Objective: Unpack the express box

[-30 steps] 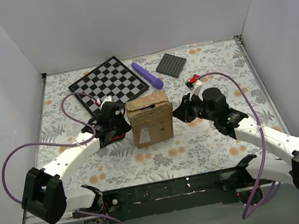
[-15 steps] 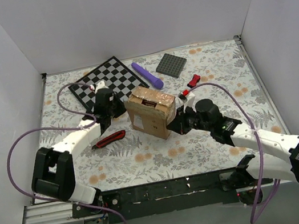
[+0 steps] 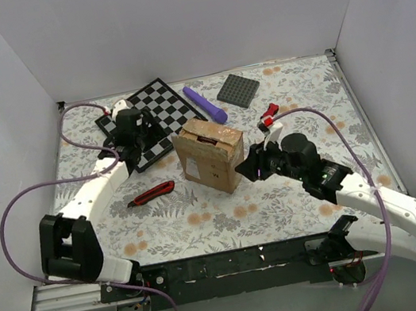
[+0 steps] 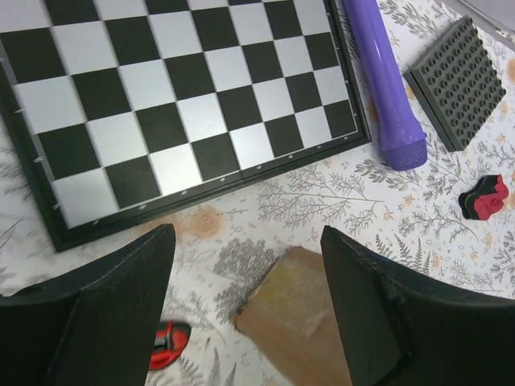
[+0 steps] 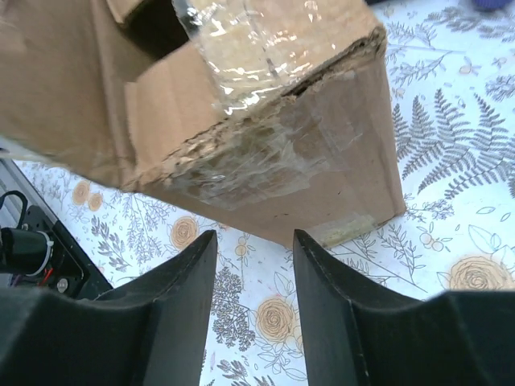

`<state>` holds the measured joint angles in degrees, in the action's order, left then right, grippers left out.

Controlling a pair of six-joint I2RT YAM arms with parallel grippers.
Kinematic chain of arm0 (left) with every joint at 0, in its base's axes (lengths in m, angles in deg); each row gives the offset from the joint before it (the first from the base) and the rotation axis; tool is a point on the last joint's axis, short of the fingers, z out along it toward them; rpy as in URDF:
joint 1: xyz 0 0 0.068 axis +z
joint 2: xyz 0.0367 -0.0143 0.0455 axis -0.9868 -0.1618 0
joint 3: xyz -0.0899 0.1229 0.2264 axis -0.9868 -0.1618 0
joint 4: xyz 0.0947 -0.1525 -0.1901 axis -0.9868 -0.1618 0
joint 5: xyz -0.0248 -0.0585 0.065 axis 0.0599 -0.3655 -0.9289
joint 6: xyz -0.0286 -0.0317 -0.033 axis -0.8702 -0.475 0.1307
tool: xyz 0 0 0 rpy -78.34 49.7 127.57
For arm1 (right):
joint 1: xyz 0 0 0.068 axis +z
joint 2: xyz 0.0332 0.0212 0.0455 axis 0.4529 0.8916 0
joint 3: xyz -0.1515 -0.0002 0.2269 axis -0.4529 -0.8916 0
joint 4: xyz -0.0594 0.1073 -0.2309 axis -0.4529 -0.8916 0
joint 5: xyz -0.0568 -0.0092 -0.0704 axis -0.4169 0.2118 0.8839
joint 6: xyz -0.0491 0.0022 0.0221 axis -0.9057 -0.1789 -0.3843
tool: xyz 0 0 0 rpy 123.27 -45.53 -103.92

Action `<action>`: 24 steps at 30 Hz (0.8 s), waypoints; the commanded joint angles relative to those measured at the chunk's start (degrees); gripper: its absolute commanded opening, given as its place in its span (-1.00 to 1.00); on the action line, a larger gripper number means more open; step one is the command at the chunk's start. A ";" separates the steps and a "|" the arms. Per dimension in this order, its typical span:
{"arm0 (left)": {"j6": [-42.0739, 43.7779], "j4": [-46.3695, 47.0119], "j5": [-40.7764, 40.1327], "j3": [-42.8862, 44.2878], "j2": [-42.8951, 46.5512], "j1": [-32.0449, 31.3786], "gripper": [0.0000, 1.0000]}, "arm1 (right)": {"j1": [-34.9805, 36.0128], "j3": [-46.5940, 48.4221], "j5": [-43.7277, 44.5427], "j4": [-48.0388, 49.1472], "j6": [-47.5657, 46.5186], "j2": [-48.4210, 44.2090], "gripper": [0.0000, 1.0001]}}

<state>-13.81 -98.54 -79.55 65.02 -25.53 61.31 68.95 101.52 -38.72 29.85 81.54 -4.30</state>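
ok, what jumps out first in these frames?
The brown express box mid-table, glossy tape crumpled on its ragged top edge, with the right arm's jaws open just beside it. Behind it to the left, the black-and-white chessboard, and a purple cylinder next to that.

The box [image 3: 210, 155] is brown; the table cover [image 3: 308, 81] is white with grey ferns and orange flowers. The board [image 3: 151, 117] is black-and-silver checked, the tube [image 3: 205, 103] purple.
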 commanded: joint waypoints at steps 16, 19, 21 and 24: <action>-3.72 -22.50 -5.43 -10.00 5.13 2.94 0.69 | 0.26 -1.81 0.56 -8.84 -2.80 -12.59 0.00; -1.01 -21.27 -4.20 -9.64 3.81 3.29 0.73 | 0.26 -2.08 1.17 -9.01 -2.97 -14.00 0.00; 2.32 -22.49 -4.11 -8.24 3.02 3.20 0.73 | 0.17 -2.43 1.26 -9.19 -3.24 -14.53 0.00; 3.23 -22.24 -3.32 -9.55 5.46 3.29 0.75 | 0.26 -3.21 1.53 -8.84 -3.59 -15.06 0.00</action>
<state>-14.24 -120.60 -84.24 54.53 -23.24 64.26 68.95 99.36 -38.02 19.86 78.76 -18.18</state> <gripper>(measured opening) 0.870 0.501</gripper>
